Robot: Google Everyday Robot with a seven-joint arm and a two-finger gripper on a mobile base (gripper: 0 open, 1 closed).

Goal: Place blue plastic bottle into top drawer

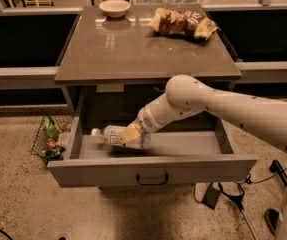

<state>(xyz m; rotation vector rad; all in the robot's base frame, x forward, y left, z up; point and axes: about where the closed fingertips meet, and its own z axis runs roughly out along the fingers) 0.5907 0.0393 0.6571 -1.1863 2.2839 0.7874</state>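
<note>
The top drawer [153,170] is pulled wide open below the cabinet top, with its dark loop handle [152,178] at the front's centre. The blue plastic bottle [114,135] lies on its side inside the drawer's left half, white cap pointing left. My gripper [132,133] reaches down into the drawer from the right and is opening at the bottle's body, its yellowish fingers [130,133] across the label. Whether the bottle rests on the drawer floor or hangs just above it is unclear.
The cabinet top [143,49] carries a pale bowl [114,7] at the back left and brown-and-yellow snack bags [182,22] at the back right. A wire basket [50,140] with green items stands on the floor at the left. Cables and a stand [223,196] lie at the right.
</note>
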